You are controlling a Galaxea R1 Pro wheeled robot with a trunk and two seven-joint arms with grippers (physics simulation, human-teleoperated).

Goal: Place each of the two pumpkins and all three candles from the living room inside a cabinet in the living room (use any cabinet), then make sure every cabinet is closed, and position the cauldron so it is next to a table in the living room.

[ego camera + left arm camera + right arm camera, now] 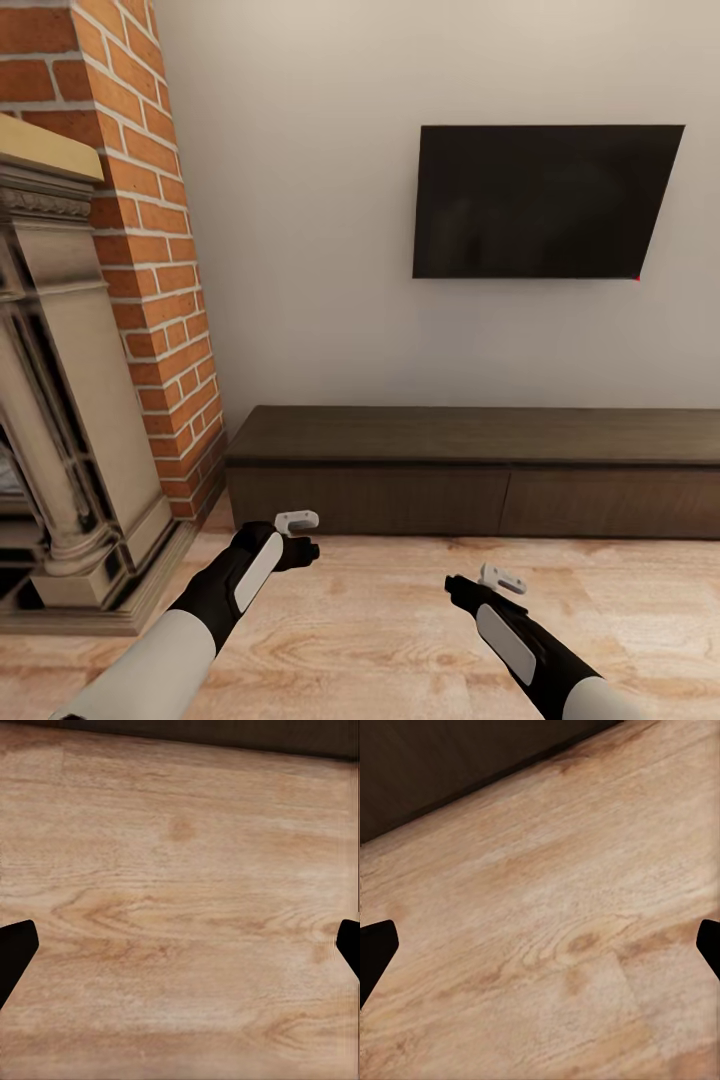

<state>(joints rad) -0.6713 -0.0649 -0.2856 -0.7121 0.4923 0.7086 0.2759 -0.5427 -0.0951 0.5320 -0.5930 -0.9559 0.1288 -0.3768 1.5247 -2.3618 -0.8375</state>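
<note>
The cabinet (470,470), a long low dark brown unit, stands against the wall ahead with both wide drawers shut and its top bare. My left gripper (300,535) hovers over the wood floor just before the cabinet's left drawer, its fingers (15,952) spread wide and empty. My right gripper (480,580) hangs lower and nearer to me, also open with nothing between its fingers (375,952). The cabinet's dark front (450,772) edges the right wrist view. The pumpkins, candles, cauldron and table are out of view.
A black TV (545,200) is mounted on the white wall above the cabinet. A stone fireplace (60,400) with a brick chimney (150,250) stands close on the left. Light wood floor (400,640) runs between me and the cabinet.
</note>
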